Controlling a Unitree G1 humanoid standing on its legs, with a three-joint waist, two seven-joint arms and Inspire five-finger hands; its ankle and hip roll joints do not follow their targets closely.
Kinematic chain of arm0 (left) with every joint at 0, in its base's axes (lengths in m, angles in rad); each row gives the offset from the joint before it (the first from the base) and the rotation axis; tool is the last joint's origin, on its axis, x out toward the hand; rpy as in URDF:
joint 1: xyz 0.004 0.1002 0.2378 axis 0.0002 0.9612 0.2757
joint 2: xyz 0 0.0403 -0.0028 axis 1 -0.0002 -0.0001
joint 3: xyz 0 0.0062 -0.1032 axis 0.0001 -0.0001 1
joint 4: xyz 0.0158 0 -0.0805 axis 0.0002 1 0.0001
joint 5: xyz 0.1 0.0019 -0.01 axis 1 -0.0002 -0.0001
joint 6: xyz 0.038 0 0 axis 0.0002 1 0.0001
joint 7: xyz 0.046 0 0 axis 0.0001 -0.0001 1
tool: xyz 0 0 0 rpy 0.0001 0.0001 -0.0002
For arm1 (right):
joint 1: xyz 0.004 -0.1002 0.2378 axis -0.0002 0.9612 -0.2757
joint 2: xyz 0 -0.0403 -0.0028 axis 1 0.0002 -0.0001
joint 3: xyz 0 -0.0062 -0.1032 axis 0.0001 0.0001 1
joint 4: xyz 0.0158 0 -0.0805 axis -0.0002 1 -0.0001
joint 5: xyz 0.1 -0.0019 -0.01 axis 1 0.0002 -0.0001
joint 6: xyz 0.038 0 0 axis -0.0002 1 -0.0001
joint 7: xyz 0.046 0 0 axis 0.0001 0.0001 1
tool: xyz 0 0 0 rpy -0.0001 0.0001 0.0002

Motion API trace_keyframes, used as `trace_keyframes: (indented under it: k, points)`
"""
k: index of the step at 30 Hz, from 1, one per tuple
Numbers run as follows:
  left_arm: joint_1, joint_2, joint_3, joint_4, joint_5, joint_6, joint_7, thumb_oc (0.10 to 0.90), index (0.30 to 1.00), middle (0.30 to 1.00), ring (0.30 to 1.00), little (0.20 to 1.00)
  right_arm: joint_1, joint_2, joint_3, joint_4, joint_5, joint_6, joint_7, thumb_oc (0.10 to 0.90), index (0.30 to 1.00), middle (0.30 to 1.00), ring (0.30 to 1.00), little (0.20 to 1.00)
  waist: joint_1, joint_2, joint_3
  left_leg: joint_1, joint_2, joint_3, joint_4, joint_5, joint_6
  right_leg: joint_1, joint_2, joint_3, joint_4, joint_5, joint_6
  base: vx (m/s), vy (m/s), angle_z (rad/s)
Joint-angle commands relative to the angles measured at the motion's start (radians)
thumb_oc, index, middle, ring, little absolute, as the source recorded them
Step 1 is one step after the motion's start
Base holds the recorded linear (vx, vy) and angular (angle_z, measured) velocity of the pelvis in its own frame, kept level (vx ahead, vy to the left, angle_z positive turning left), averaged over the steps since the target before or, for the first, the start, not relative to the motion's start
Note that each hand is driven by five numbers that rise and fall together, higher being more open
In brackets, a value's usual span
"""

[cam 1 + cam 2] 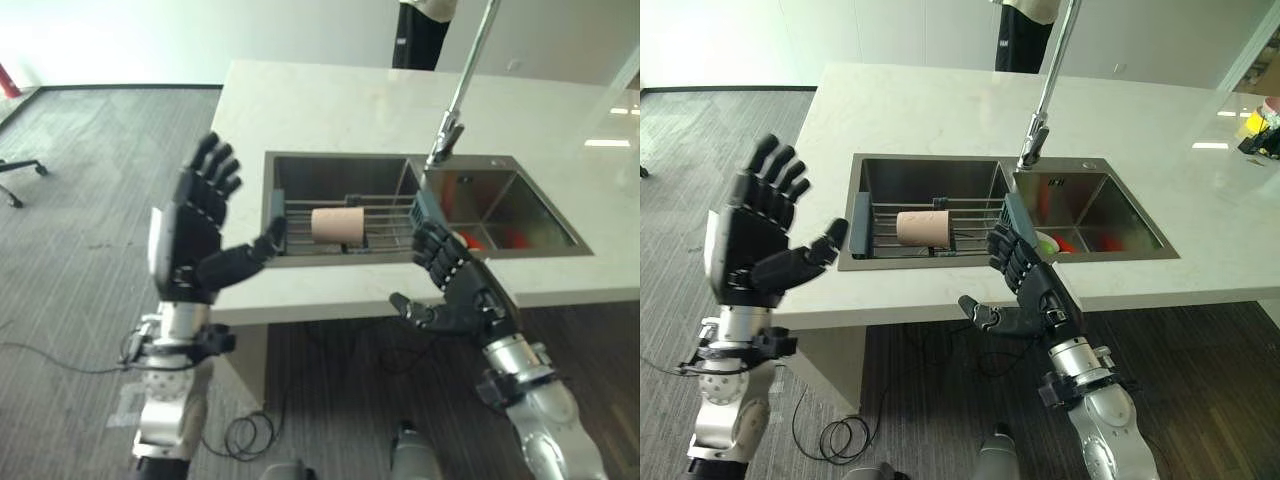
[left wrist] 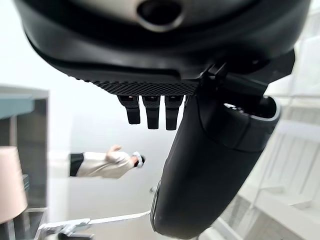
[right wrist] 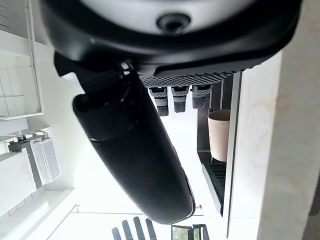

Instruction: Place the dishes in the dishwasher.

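A beige cup (image 1: pixel 338 224) lies on its side on a wire rack (image 1: pixel 385 215) across the left basin of a steel sink (image 1: pixel 290 170); the same cup (image 3: pixel 219 135) appears in the right wrist view. Red and green dishes (image 1: pixel 1065 243) rest in the right basin. My left hand (image 1: pixel 195 235) is raised left of the sink, fingers spread and holding nothing. At the counter's front edge my right hand (image 1: pixel 455 290) is also open and empty, just in front of the rack's right end.
A tall faucet (image 1: pixel 462 90) rises behind the sink. The pale counter (image 1: pixel 330 100) extends back and right. A person (image 1: pixel 420 30) stands behind the counter; that person's arm (image 2: pixel 102 164) shows in the left wrist view. Grey carpet (image 1: pixel 80 180) lies at left.
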Motion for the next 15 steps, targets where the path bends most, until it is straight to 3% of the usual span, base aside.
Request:
trace_keyframes:
  k: [1,4,5,6,8,10,11,12,14,15]
  points:
    - [-0.031,0.042,0.031,-0.183,-0.029,-0.11,0.016,0.8,0.9,0.9,0.9,0.9,-0.119,-0.045,-0.052,-0.05,0.025,-0.089,-0.027,0.8,0.9,0.9,0.9,0.9,-0.002,0.018,-0.099,0.147,0.072,0.022,-0.155,0.0,-0.046,0.073,0.063,-0.067,-0.061,0.076,-0.005,0.31,-0.422,0.45]
    - [-0.035,0.04,0.027,-0.191,-0.041,-0.097,0.014,0.8,0.9,0.9,0.9,0.9,-0.115,-0.067,-0.071,-0.056,0.03,-0.085,-0.03,0.8,0.9,0.9,0.9,0.9,-0.012,0.025,-0.111,0.159,0.123,0.044,-0.155,0.059,-0.077,0.095,0.104,-0.057,-0.061,0.052,-0.033,0.24,-0.314,0.22]
    - [-0.034,0.039,0.026,-0.195,-0.055,-0.1,-0.001,0.8,0.9,0.9,0.9,0.9,-0.11,-0.078,-0.084,-0.058,0.037,-0.08,-0.031,0.8,0.9,0.9,0.9,0.9,-0.012,0.029,-0.112,0.163,0.148,0.055,-0.155,0.131,-0.093,0.11,0.122,-0.061,-0.061,0.038,-0.046,0.25,-0.309,0.18]
    - [-0.033,0.035,0.027,-0.196,-0.092,-0.107,-0.028,0.8,0.9,0.9,0.9,0.9,-0.103,-0.087,-0.097,-0.056,0.04,-0.078,-0.024,0.8,0.9,0.9,0.9,0.9,-0.009,0.028,-0.112,0.173,0.167,0.066,-0.155,0.24,-0.11,0.13,0.139,-0.063,-0.061,0.018,-0.065,0.25,-0.315,0.21]
    - [-0.018,0.018,0.037,-0.2,-0.149,-0.113,-0.083,0.8,0.9,0.9,0.9,0.9,-0.093,-0.089,-0.105,-0.053,0.036,-0.085,-0.008,0.8,0.9,0.9,0.9,0.9,0.01,0.003,-0.098,0.169,0.146,0.069,-0.147,0.347,-0.11,0.16,0.136,-0.055,-0.061,0.0,-0.088,0.2,-0.28,0.07]
    - [-0.005,0.003,0.045,-0.2,-0.156,-0.122,-0.125,0.8,0.9,0.9,0.9,0.9,-0.096,-0.084,-0.103,-0.044,0.014,-0.092,-0.006,0.8,0.9,0.9,0.9,0.9,0.033,-0.011,-0.071,0.079,0.13,0.082,-0.069,0.35,-0.098,0.193,0.135,-0.047,-0.061,-0.016,-0.101,0.09,-0.151,-0.2]
    - [-0.005,0.001,0.045,-0.198,-0.139,-0.131,-0.127,0.8,0.9,0.9,0.9,0.9,-0.104,-0.084,-0.099,-0.041,0.007,-0.089,-0.015,0.8,0.9,0.9,0.9,0.9,0.038,-0.009,-0.063,0.067,0.132,0.101,-0.105,0.333,-0.093,0.2,0.138,-0.046,-0.061,-0.022,-0.098,0.07,0.088,-0.17]
    - [-0.014,0.011,0.039,-0.195,-0.137,-0.142,-0.106,0.8,0.9,0.9,0.9,0.9,-0.116,-0.081,-0.098,-0.024,-0.009,-0.098,-0.026,0.8,0.9,0.9,0.9,0.9,0.03,0.03,-0.05,0.02,0.182,0.141,-0.155,0.262,-0.099,0.212,0.154,-0.058,-0.061,-0.037,-0.079,0.09,0.233,0.0]
    - [-0.041,0.021,0.027,-0.166,-0.132,-0.149,-0.09,0.8,0.9,0.9,0.9,0.9,-0.129,-0.098,-0.095,-0.012,-0.001,-0.105,-0.045,0.8,0.9,0.9,0.9,0.9,0.019,0.045,-0.057,0.0,0.198,0.116,-0.155,0.24,-0.108,0.209,0.147,-0.06,-0.061,-0.042,-0.071,0.06,0.232,0.22]
    - [-0.052,0.021,0.021,-0.164,-0.105,-0.138,-0.079,0.8,0.9,0.9,0.9,0.9,-0.13,-0.102,-0.1,-0.019,0.006,-0.096,-0.051,0.8,0.9,0.9,0.9,0.9,0.012,0.052,-0.066,-0.003,0.194,0.099,-0.155,0.194,-0.111,0.205,0.141,-0.058,-0.061,-0.042,-0.065,0.04,0.164,0.26]
